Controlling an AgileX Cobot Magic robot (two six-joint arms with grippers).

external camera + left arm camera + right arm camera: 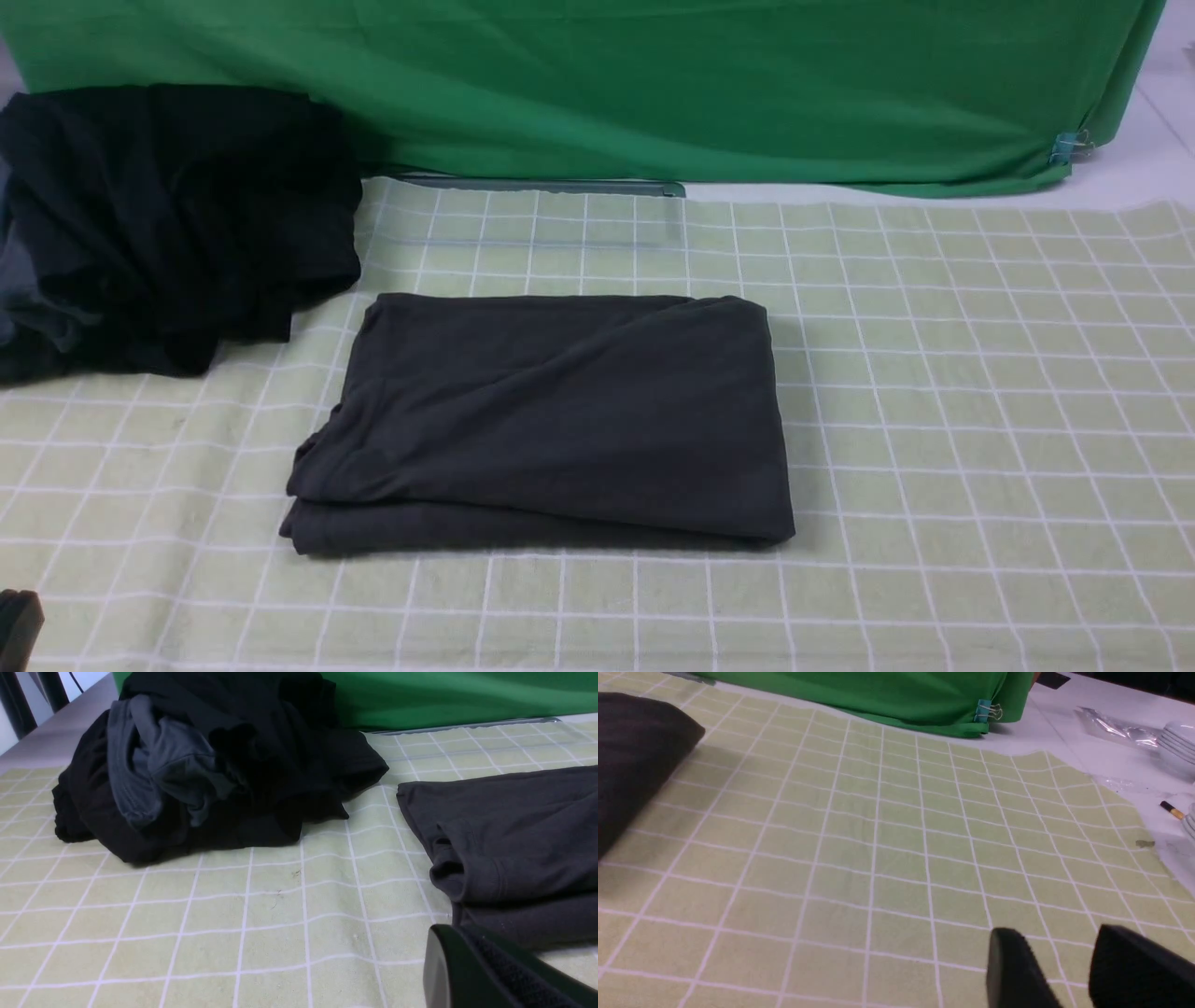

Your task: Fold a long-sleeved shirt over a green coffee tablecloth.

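At the far left of the front view, a blacker bundle of garments was heaped on the green coffee tablecloth, with a greyer piece tucked into it. The left gripper was seen well above the cloth near the desk's front edge, well to the left of the shirt's near corner, its jaws clenched with nothing grasped. At the centre, the long-sleeved shirt was laid folded into a flat rectangle of stacked layers, apart from the bundle; no print could be seen. Behind it, a bright green fabric sheet was draped, held at its right corner by a binder clip. To the right, the right gripper was held over bare cloth, jaws released and parted, well apart from the shirt.
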